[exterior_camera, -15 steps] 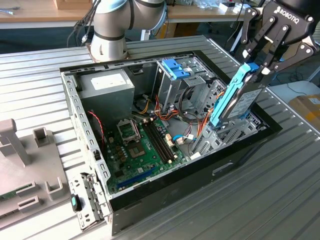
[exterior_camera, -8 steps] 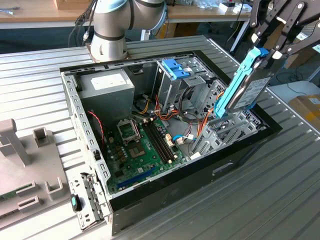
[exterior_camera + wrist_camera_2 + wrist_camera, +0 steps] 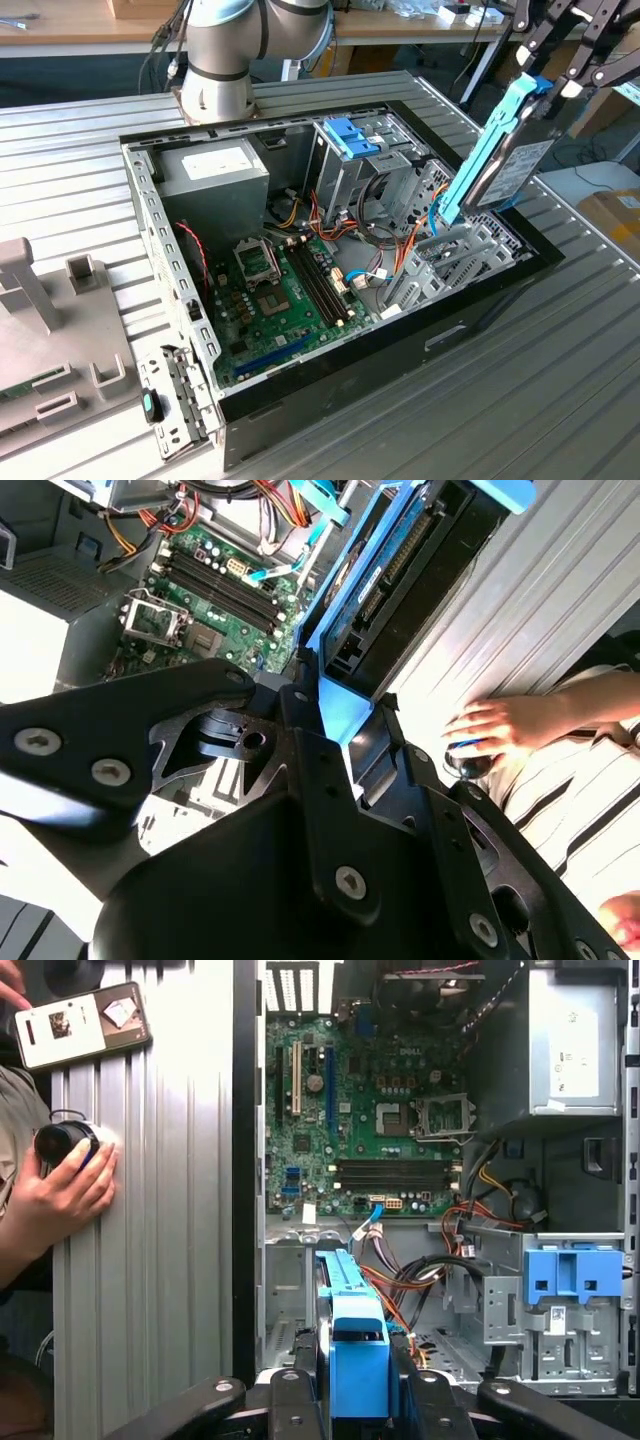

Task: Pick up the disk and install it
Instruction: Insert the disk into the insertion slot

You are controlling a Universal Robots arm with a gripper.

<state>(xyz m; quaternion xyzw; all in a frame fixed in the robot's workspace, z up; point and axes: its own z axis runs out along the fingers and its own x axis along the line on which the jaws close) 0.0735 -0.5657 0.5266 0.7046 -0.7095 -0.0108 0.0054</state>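
At upper right of the exterior view, the black pincer (image 3: 552, 82) is clamped on the top end of the flat grey metal disk with light-blue rail (image 3: 510, 165). The disk hangs below it, its long axis slanting down-left over the open black computer case (image 3: 400, 345).

An open computer case (image 3: 400, 345) lies on a ribbed metal table (image 3: 560, 390). Inside are a green board (image 3: 275, 295), a grey power box (image 3: 215, 172) with a white label, a blue latch (image 3: 352, 138) on a metal cage (image 3: 340, 185), and orange wires (image 3: 406, 245). A phone (image 3: 82, 1024) lies on the table beside the case.
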